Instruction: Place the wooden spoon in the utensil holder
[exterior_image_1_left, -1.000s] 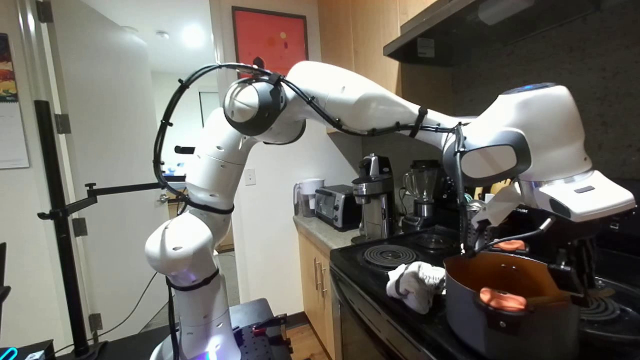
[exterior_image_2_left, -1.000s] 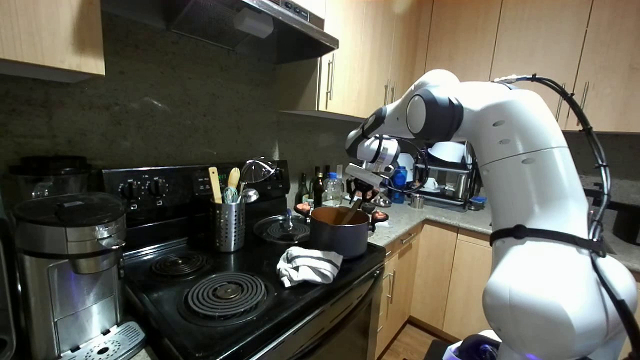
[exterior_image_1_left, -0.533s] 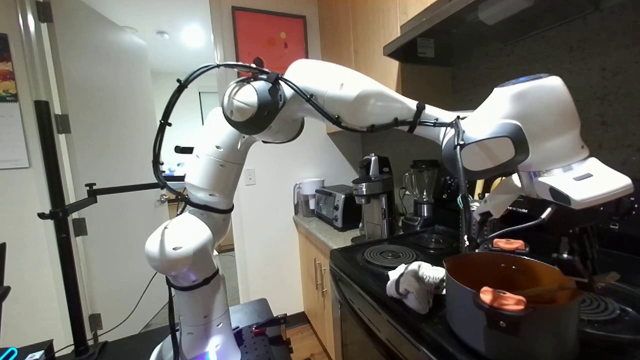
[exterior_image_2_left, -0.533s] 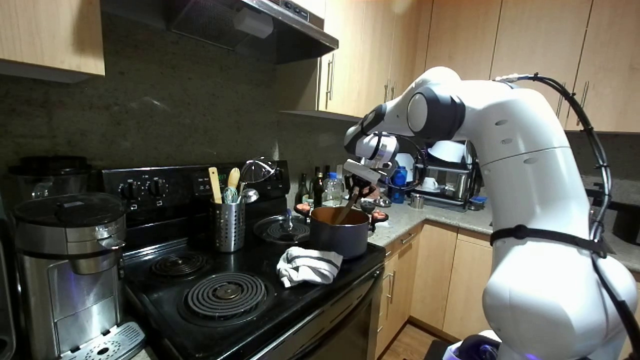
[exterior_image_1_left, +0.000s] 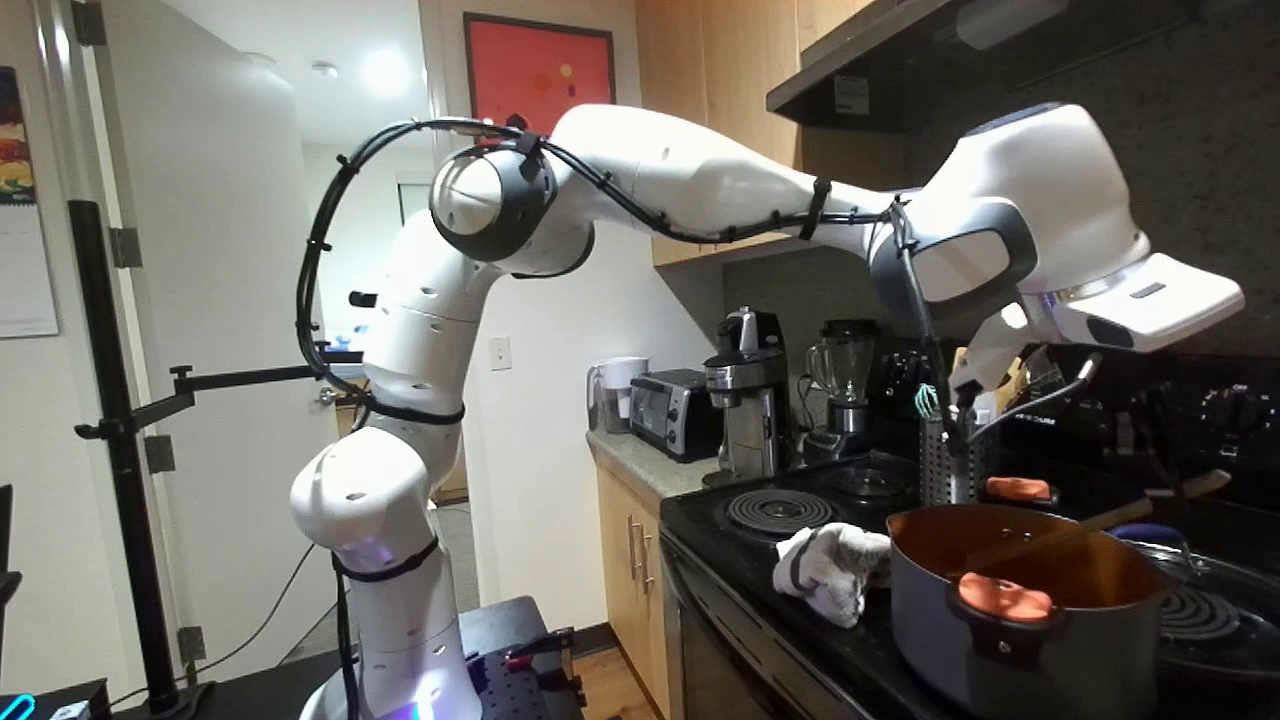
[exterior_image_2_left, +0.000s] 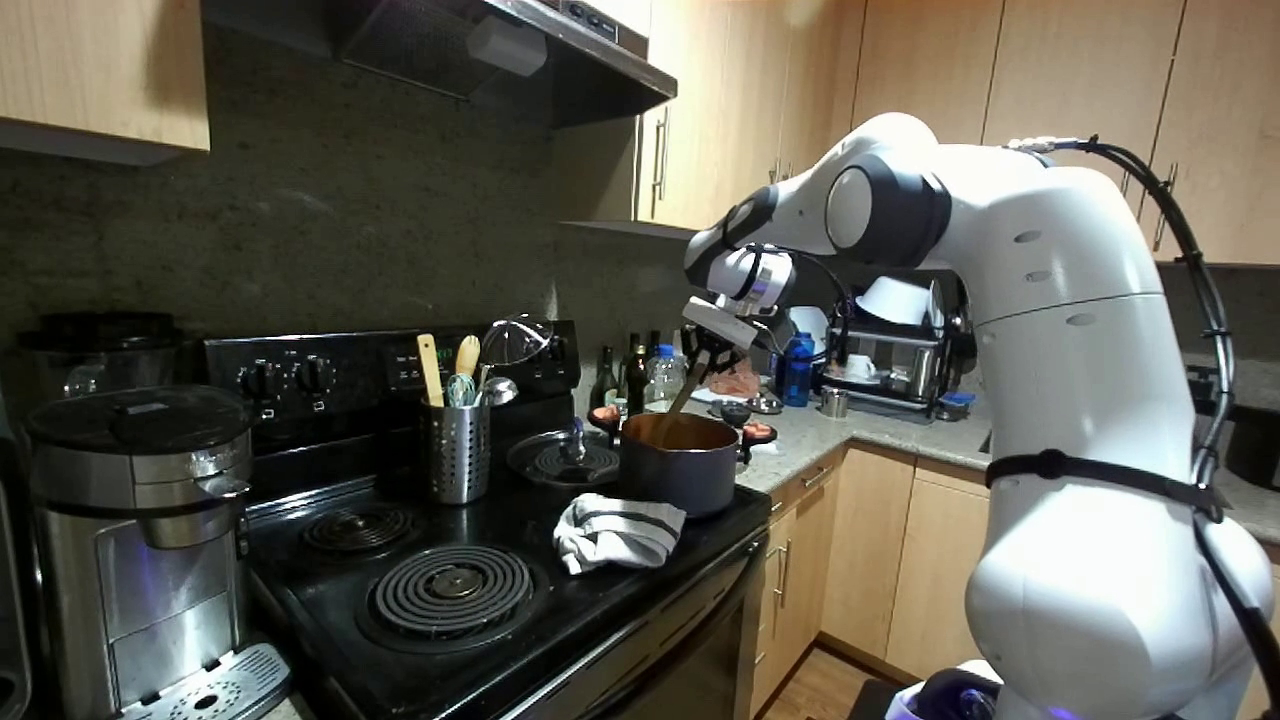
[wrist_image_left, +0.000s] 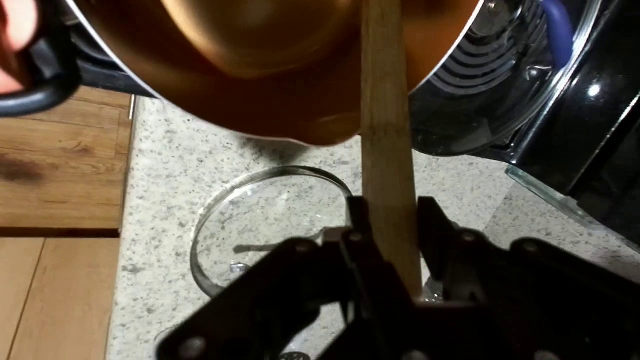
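White arm (exterior_image_1_left: 690, 180) arches, claw (wrist_image_left: 392, 210) angled down, pinching the wooden spoon (wrist_image_left: 386, 140).

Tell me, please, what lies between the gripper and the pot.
The wooden spoon spans that stretch: held in the gripper, it slants down into the pot. This shows in both exterior views and the wrist view.

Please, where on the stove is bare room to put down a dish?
The large coil, between coffee maker and striped towel; also the smaller coil, beside the utensil holder. I cannot tell if they are hot. Crowded: around the pot, with towel beside, glass lid behind, gripper above holding the wooden spoon.
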